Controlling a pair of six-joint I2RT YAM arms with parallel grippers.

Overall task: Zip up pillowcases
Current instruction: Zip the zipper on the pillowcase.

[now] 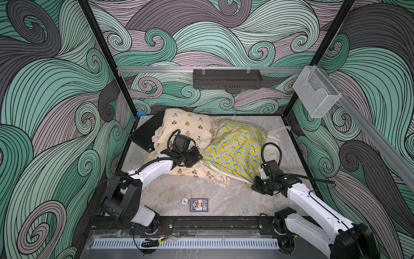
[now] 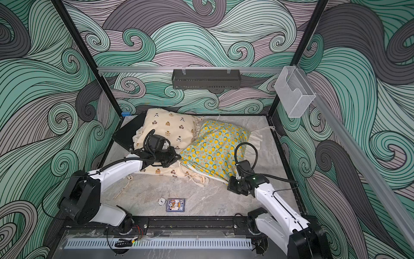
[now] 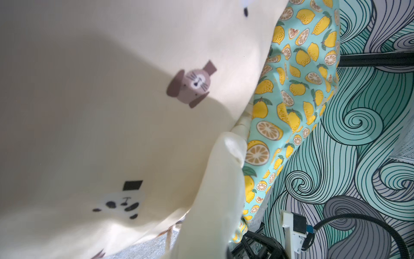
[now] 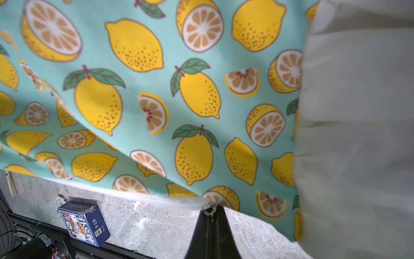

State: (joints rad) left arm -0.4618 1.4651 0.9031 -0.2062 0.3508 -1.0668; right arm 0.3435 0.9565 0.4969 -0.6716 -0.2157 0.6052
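- Right gripper (image 4: 211, 212) pinches zip pull (image 4: 209, 205) at lemon case (image 1: 235, 150) near edge.
- Left gripper (image 1: 198, 157) pressed together where lemon case meets bear case (image 1: 190, 125); any hold hidden.
- Cases touch, toward the back.

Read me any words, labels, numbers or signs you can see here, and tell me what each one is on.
Blue card box: white characters on its side panel, blurred and turned, not readable; the lettering in its front artwork is also illegible.
White round token: a dark mark in the middle, too small to read.
No quotable text: nothing else shows writing.
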